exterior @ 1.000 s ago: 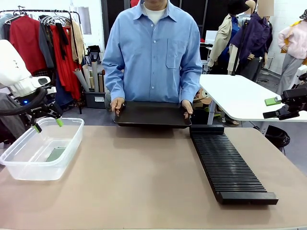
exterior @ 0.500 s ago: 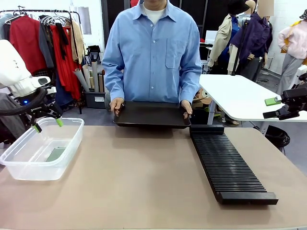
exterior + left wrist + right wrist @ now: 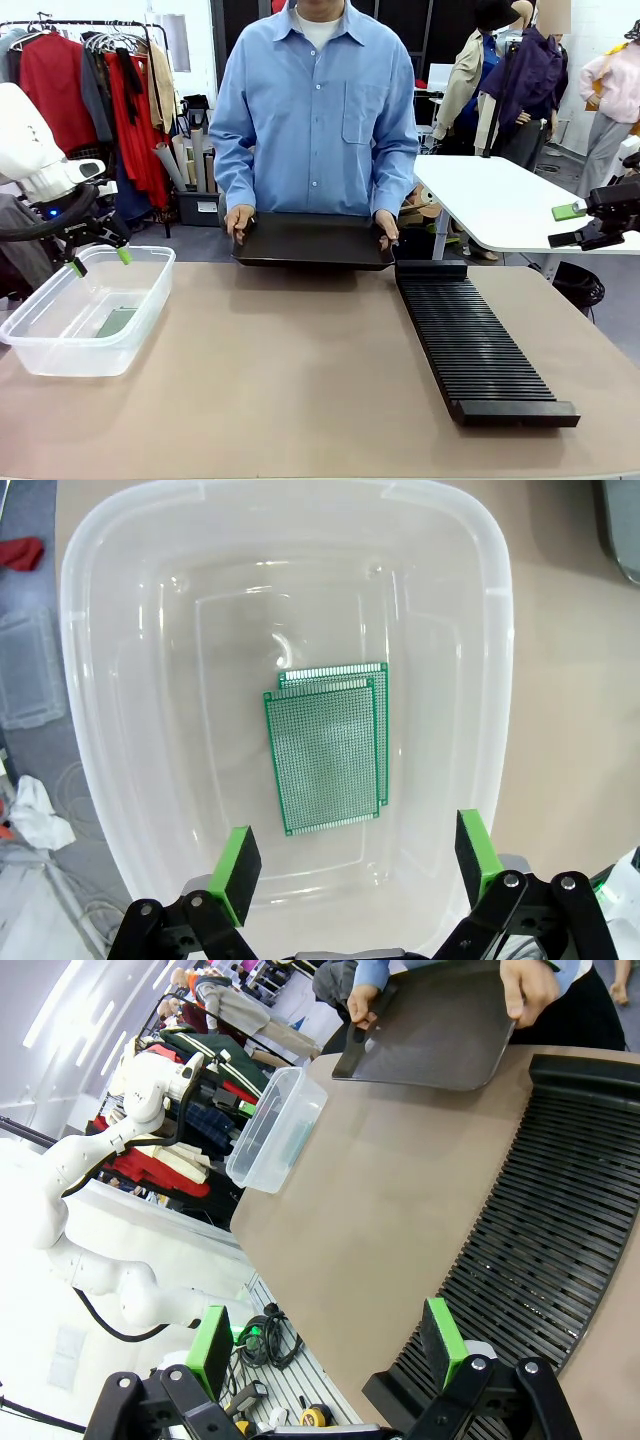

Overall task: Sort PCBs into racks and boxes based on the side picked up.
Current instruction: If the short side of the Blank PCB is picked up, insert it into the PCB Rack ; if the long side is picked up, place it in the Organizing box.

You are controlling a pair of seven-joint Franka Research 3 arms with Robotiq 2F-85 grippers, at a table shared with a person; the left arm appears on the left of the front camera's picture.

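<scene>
- The left claw (image 3: pixel 349 865) hangs over the clear box (image 3: pixel 40 345), its jaws spread wide with nothing between the green pads (image 3: pixel 240 860).
- Straight below it, two PCBs (image 3: pixel 328 748) lie flat on the box floor, one stacked on the other and slightly offset, apart from the walls.
- The right claw (image 3: pixel 328 1345) is also wide open and empty, held off the right side of the counter (image 3: pixel 300 380), beside the black rack (image 3: pixel 560 1230).
- The rack (image 3: pixel 470 345) runs from far to near on the right of the counter; no board can be seen in its slots.
- Over the last second both claws have stayed where they were; what has shifted is the black tray (image 3: pixel 310 240), which the person's hands (image 3: pixel 238 220) have drawn a little to the left at the far edge.
- My reading: the boxed boards are dealt with, and with the tray on the move, no fresh board looks ready for pickup yet; I cannot see any on it.
</scene>
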